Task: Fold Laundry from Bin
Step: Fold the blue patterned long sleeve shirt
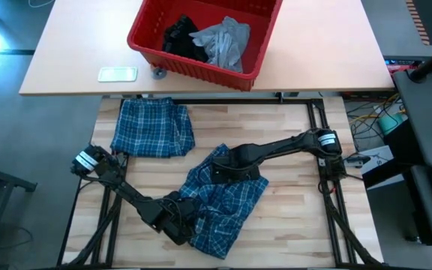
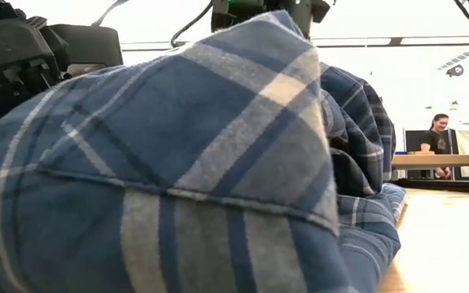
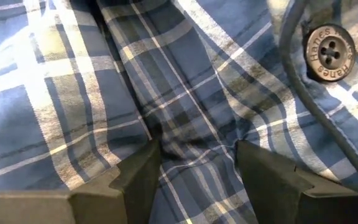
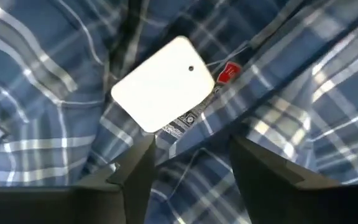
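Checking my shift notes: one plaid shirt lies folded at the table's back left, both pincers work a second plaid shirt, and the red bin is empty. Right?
Not quite: the red bin isn't empty. The high view shows a grey garment and a black garment inside. The folded shirt, second shirt, left pincer and right pincer match.

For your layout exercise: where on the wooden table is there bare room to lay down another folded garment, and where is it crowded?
Bare wood lies right of the folded plaid shirt, above the right arm. More lies right of the crumpled plaid shirt. The middle is crowded: both the left gripper and right gripper work there.
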### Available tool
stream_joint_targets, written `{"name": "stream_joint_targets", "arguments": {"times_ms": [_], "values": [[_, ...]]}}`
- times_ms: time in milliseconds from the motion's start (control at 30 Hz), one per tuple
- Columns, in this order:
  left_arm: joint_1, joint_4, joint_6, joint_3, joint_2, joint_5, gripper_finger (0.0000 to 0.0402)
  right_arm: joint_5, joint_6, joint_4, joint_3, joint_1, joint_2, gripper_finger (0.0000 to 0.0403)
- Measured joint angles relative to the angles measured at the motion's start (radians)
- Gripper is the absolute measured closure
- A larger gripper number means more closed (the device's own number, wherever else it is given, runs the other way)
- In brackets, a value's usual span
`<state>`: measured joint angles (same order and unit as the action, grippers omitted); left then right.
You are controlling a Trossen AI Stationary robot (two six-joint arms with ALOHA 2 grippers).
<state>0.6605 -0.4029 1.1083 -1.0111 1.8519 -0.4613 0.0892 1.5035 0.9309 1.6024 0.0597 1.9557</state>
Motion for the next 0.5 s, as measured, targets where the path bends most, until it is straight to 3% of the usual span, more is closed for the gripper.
{"name": "stream_joint_targets", "arguments": {"times_ms": [167,333,500], "values": [[0.003,-0.001,-0.020,0.000,0.000,0.000,0.0201,0.037,-0.028,-0.017,-0.002,-0.012,0.066,0.0261],[0.014,-0.013,-0.017,0.000,0.000,-0.002,0.0201,0.021,-0.105,-0.016,0.006,-0.012,0.044,0.0376],[0.033,-0.040,-0.007,0.000,-0.001,-0.002,0.0201,0.024,-0.299,0.057,0.048,-0.013,-0.102,0.0393]]}}
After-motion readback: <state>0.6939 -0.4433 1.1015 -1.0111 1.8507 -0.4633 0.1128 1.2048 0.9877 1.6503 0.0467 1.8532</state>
